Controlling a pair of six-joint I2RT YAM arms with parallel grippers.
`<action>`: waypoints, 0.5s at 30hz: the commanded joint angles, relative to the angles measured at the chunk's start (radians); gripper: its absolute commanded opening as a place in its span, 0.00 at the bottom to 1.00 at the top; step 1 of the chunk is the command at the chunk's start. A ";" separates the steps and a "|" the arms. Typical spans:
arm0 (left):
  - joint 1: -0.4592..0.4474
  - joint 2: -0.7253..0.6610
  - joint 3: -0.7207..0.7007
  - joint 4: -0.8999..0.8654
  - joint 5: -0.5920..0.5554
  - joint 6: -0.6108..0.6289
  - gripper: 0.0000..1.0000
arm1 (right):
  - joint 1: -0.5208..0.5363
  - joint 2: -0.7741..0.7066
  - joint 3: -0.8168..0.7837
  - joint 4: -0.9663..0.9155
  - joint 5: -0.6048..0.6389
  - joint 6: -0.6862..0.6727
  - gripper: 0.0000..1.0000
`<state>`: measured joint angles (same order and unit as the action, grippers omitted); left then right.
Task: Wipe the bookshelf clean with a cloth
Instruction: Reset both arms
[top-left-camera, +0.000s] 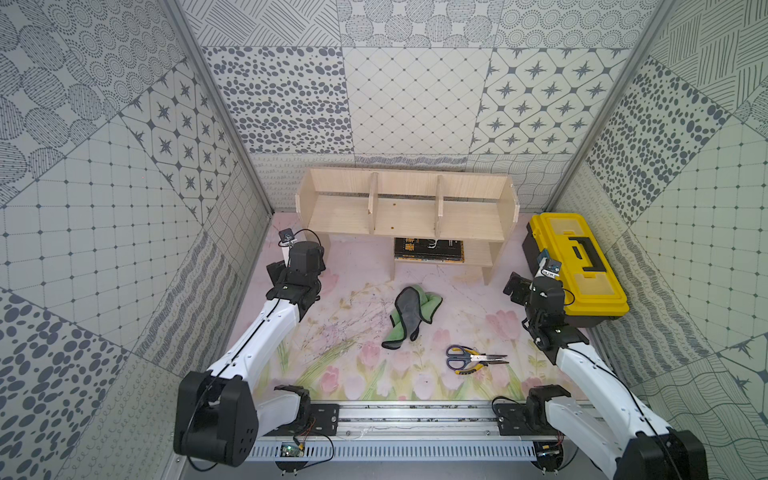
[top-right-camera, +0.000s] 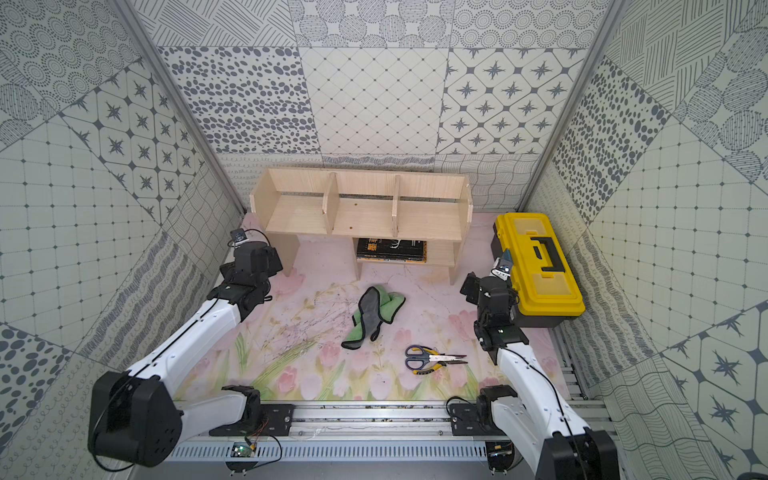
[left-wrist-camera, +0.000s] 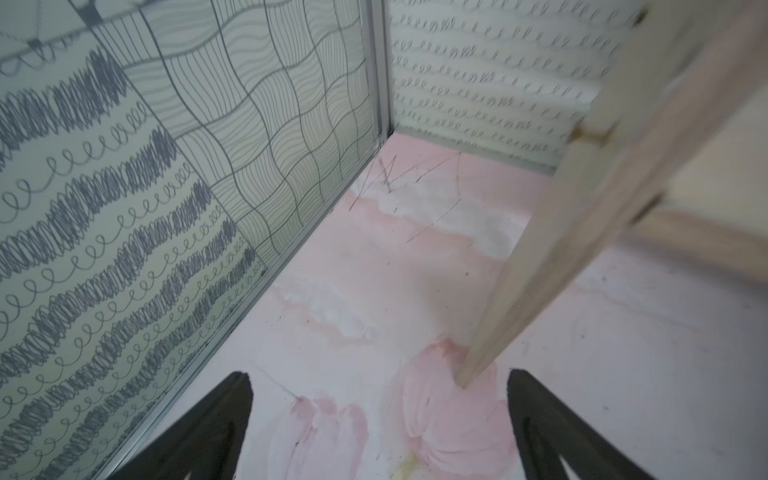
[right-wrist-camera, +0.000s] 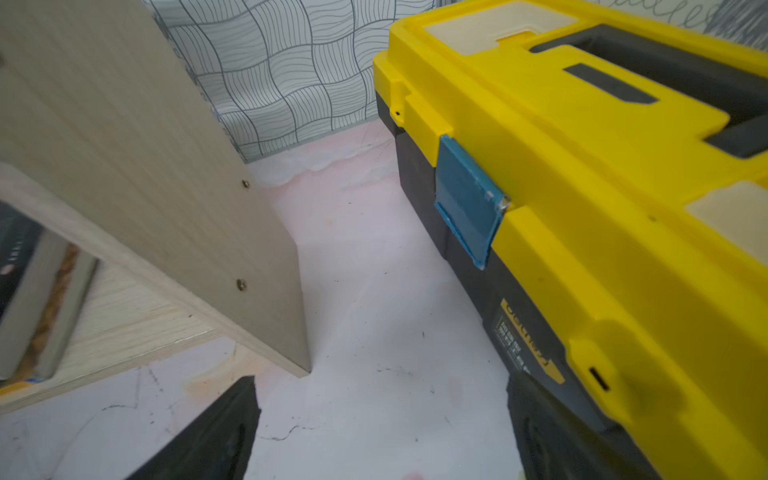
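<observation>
bookshelf: pale matt wood grain | cloth: soft fuzzy fabric | toolbox: smooth plastic | scissors: shiny metal blades

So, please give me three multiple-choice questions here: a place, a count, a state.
1. Where is the cloth? A. in a bay of the bookshelf B. on the table, in front of the bookshelf C. on its lower shelf
2. How many upright dividers has the bookshelf? A. one B. two C. four
3. The right gripper is: A. shut on the cloth B. shut, empty C. open, empty
Key: 1 B, it lies on the table; 2 B, three bays show; 3 C, its jaws stand apart.
</observation>
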<state>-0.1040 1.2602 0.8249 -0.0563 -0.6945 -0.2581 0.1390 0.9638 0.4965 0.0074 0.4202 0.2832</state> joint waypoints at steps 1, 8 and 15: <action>0.051 0.115 -0.152 0.288 -0.035 -0.019 1.00 | -0.002 0.085 0.011 0.138 0.093 -0.113 0.97; 0.060 0.185 -0.282 0.483 0.097 0.026 0.99 | -0.026 0.205 -0.095 0.381 0.045 -0.138 0.97; 0.065 0.206 -0.371 0.682 0.195 -0.020 1.00 | -0.059 0.362 -0.131 0.665 -0.144 -0.196 0.97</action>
<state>-0.0505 1.4525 0.5083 0.3393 -0.6052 -0.2584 0.0921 1.2915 0.3832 0.4271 0.3832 0.1410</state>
